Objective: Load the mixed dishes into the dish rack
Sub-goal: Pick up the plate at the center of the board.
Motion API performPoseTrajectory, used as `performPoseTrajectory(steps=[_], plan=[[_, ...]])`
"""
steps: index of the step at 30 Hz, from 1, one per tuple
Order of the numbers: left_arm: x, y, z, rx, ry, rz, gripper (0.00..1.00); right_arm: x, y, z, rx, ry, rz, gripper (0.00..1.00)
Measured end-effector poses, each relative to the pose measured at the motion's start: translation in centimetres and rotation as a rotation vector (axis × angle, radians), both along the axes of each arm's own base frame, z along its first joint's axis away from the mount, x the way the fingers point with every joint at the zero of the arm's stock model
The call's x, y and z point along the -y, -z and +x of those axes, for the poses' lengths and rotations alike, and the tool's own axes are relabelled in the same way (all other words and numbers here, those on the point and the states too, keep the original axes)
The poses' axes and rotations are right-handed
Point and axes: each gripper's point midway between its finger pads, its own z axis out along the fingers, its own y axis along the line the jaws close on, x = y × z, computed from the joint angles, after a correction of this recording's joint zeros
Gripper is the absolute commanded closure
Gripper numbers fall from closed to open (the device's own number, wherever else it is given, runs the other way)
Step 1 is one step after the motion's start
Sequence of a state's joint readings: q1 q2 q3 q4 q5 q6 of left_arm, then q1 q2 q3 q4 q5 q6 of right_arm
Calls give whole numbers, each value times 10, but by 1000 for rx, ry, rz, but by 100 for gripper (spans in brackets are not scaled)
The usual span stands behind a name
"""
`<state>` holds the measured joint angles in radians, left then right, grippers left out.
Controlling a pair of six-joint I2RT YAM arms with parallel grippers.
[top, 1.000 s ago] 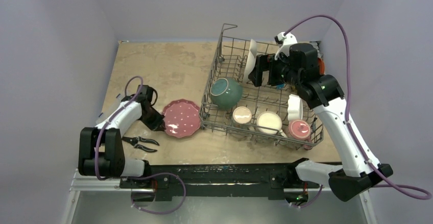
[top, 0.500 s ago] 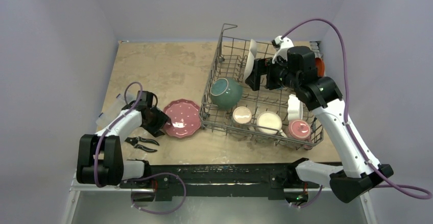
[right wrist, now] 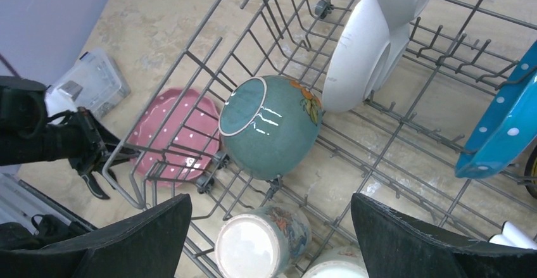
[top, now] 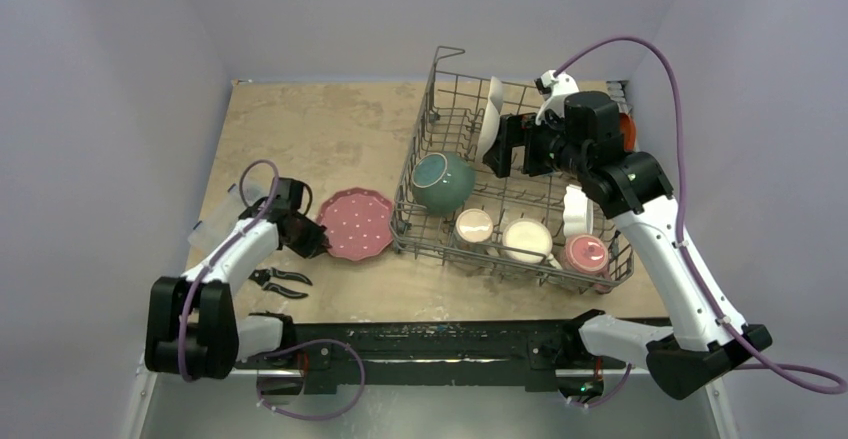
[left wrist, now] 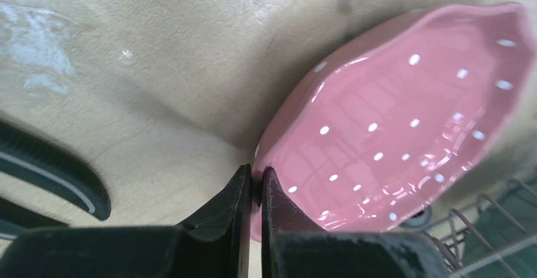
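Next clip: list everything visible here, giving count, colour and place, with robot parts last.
dish rack: one, grey wire, right side of table
teal bowl: one, on its side in rack
white divided plate: one, upright in rack
blue plate: one, white-dotted, upright in rack
mugs: three, one reddish, rack's near row
small white bowl: one, rack's right side
pink plate: one, white-dotted, left of rack
pliers: one, black-handled, on table
clear box: one, table's left edge
left gripper: shut, at pink plate's rim
right gripper: open, above rack

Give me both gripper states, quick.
Left gripper: shut, tips at the pink plate rim; grip unclear.
Right gripper: open, empty, over the rack.
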<state>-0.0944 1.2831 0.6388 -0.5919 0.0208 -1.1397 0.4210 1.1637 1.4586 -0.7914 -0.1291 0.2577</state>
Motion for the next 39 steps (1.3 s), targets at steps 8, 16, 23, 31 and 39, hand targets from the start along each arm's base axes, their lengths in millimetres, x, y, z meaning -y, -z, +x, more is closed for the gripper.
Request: performPoseTrajectory(steps=[8,16,23,31,39], plan=[[-24,-31,-12,93,-50,78,100,5,-4,-2,4,46,22,2],[-45,-64,-29,170,-105,92,100,4,-9,-4,9,58,54,2],[-58,-127,-22,290,-162,101,100,0,-6,0,-9,55,63,2],[-45,-216,-4,472,-135,27,100,-11,2,3,-61,36,96,2],[-9,-302,30,676,3,-68,100,-45,-13,7,-106,-41,269,2]])
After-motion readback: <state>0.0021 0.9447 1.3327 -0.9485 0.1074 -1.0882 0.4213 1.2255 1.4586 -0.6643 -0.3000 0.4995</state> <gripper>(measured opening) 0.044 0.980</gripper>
